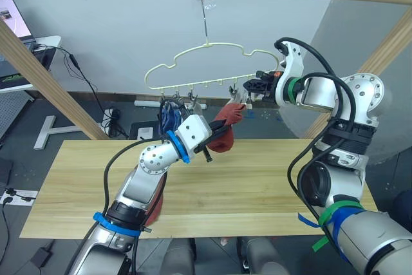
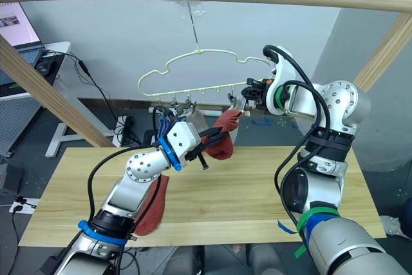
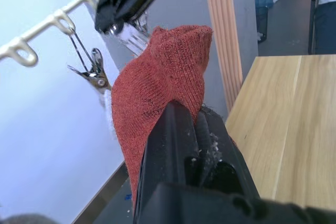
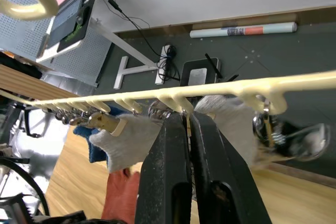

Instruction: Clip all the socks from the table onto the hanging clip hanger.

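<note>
Left hand (image 1: 215, 138) clamps a red sock (image 1: 226, 120), lifted to the right hand (image 1: 254, 85), which pinches a hanger (image 1: 212, 62) clip (image 3: 131, 32).

The second red sock (image 2: 153, 214) on the table (image 2: 257, 191) lies mostly behind the left arm, so only its lower half shows. The blue socks (image 1: 170, 115) hanging on the clip hanger (image 1: 206, 72) are partly covered by the left wrist, and it cannot be told whether one or two hang there. The clip (image 4: 178, 113) pinched by the right gripper (image 4: 188, 124) is almost wholly hidden between its fingers, and the grey sock (image 4: 296, 142) at the bar's end is blurred.
</note>
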`<control>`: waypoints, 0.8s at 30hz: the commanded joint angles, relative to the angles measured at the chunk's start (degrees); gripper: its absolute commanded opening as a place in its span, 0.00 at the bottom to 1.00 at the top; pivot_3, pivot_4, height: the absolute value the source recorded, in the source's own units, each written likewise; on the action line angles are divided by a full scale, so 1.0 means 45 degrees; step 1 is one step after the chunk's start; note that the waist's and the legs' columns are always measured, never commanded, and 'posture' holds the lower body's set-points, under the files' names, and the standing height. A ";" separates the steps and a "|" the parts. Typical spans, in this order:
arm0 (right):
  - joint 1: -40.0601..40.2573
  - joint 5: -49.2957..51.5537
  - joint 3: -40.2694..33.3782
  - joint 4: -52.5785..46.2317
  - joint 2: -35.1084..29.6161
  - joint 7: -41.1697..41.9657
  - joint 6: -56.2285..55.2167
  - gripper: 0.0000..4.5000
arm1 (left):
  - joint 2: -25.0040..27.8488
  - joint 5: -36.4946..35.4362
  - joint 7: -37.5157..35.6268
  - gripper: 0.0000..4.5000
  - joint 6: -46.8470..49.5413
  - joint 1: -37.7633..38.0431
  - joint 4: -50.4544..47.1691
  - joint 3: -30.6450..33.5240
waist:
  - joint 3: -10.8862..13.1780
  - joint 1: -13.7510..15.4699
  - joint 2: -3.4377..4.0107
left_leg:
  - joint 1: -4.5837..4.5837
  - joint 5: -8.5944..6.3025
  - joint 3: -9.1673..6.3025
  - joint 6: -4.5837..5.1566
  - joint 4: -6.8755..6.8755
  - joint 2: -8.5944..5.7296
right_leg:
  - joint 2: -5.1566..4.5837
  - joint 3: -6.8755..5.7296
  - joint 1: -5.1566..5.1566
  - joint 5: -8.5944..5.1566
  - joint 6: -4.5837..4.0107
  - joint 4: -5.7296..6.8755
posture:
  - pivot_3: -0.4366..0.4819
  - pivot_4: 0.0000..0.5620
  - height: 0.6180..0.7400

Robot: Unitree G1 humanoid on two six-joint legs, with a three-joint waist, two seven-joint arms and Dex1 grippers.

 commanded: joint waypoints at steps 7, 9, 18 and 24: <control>-0.0557 0.0817 -0.1310 0.0609 0.0276 -0.1750 0.0102 0.00 | -0.0305 -0.0191 0.0101 0.01 -0.0524 0.0359 -0.0725 -0.0142 | 0.0000 0.0012 0.0000 | -0.0002 0.0001 0.0000 0.0003 0.0003 -0.0002 | -0.0001 0.0000 0.0001 0.0000 0.0000 0.0001 | 0.32 0.35 1.00; -0.0532 0.1065 -0.1412 0.0665 0.0328 -0.2051 0.0102 0.00 | -0.0409 -0.0101 0.0181 0.01 -0.0601 0.0298 -0.0529 -0.0188 | 0.0000 0.0014 0.0000 | -0.0003 0.0002 -0.0005 0.0003 0.0002 0.0000 | 0.0001 0.0000 0.0001 0.0000 0.0000 0.0001 | 0.32 0.35 1.00; -0.0514 0.2553 -0.1817 0.0888 0.0441 -0.3620 0.0102 0.00 | -0.0892 0.0321 0.0678 0.01 -0.0901 -0.0254 0.0581 -0.0294 | 0.0000 0.0002 0.0000 | -0.0004 0.0003 0.0000 0.0006 0.0004 -0.0003 | 0.0002 -0.0003 0.0002 0.0000 0.0000 0.0000 | 0.31 0.36 1.00; -0.0462 0.3581 -0.1829 0.1048 0.0360 -0.4433 0.0102 0.00 | -0.1154 0.0626 0.1118 0.01 -0.1125 -0.0603 0.0939 -0.0303 | 0.0001 0.0003 0.0000 | -0.0008 0.0003 -0.0002 0.0006 0.0003 -0.0002 | 0.0002 -0.0005 0.0001 0.0000 0.0000 -0.0002 | 0.32 0.36 1.00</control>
